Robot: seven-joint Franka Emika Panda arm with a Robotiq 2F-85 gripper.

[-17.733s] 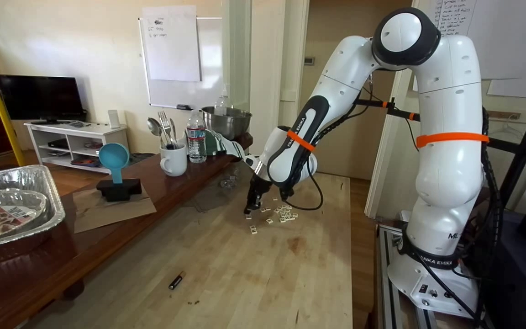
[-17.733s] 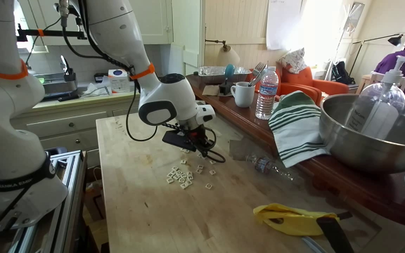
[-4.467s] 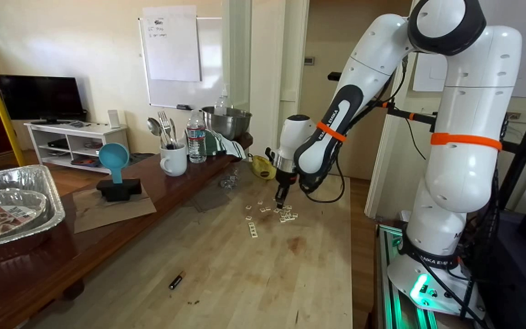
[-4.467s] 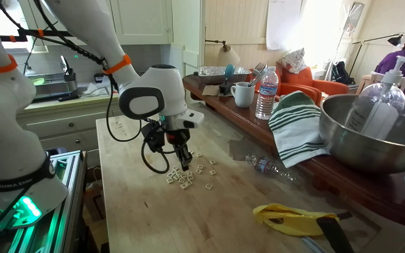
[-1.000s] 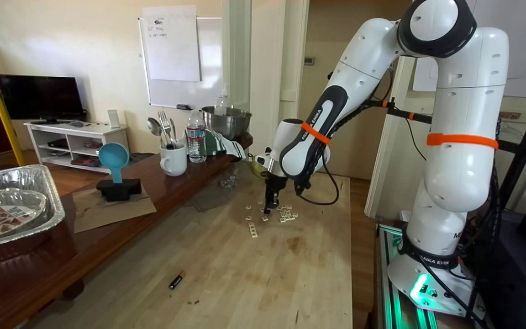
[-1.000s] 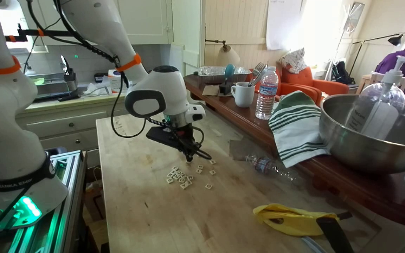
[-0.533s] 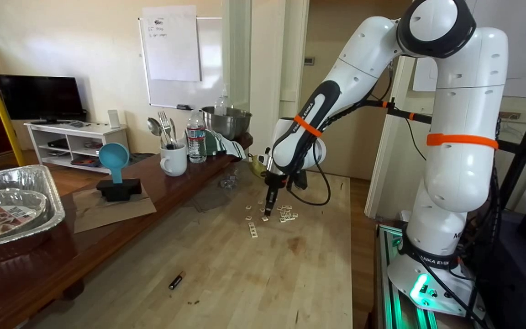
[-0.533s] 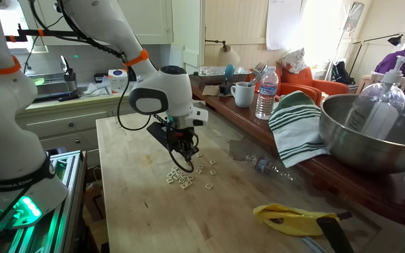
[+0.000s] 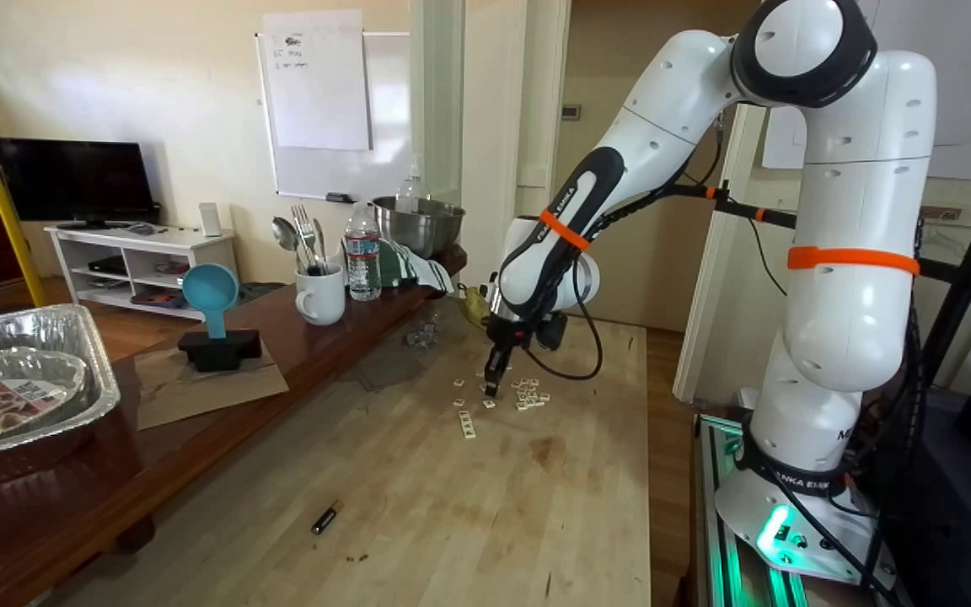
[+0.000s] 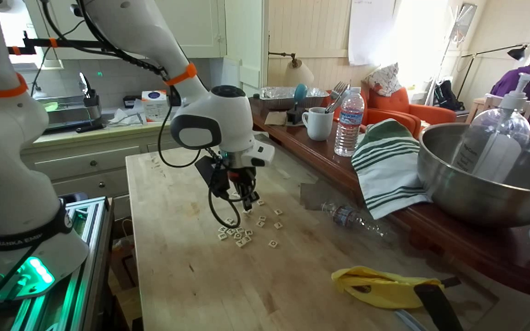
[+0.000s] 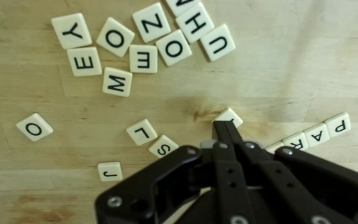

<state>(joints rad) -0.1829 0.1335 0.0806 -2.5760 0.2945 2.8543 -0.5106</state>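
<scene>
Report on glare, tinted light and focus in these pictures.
Wrist view: the tiles look crisp, the dark gripper somewhat softer; in an exterior view, glare whites out the area beside the hanging paper; in an exterior view, a pale sheen lies on the wall; in both exterior views, the base light glows green.

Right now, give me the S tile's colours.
The S tile is cream with a black letter, clearest in the wrist view.
</scene>
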